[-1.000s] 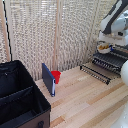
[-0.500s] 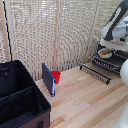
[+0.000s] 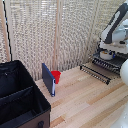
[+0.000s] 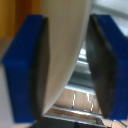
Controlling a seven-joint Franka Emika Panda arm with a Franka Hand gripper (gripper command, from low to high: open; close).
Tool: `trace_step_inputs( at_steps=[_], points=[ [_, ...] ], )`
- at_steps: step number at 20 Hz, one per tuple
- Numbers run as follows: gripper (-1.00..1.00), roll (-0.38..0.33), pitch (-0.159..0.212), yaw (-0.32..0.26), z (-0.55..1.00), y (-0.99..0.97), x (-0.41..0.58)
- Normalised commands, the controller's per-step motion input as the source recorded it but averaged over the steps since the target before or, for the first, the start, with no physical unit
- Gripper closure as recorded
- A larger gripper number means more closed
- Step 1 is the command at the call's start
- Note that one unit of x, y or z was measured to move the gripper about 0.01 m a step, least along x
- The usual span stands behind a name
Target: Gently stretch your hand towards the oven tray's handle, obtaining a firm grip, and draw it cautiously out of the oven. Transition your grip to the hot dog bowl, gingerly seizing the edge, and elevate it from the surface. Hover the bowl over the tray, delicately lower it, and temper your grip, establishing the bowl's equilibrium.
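Evenly lit, soft and low-resolution exterior view with faint shadows on the pale counter (image 3: 85, 100) — the wrist view is heavily blurred, its close-up blue fingertips (image 4: 22, 70) out of focus.

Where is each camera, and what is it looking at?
Exterior view: sits off the arm, looking across the wooden table toward a slatted screen; the white arm shows at this view's right, its gripper at the hot dog bowl above the oven tray.
Wrist view: rides on the wrist, looking between the blue fingers, which pinch the bowl's white edge.
Shared: bowl, gripper, tray bars.
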Motion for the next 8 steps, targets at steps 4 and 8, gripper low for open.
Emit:
trace_step_inputs(
  at_steps=[4,8],
  points=[
    [-1.0,0.0,-0.019,-0.052,0.38,0.0,0.081],
    [-1.0,0.0,0.0,-0.15,0.52,0.03,0.161]
  ],
)
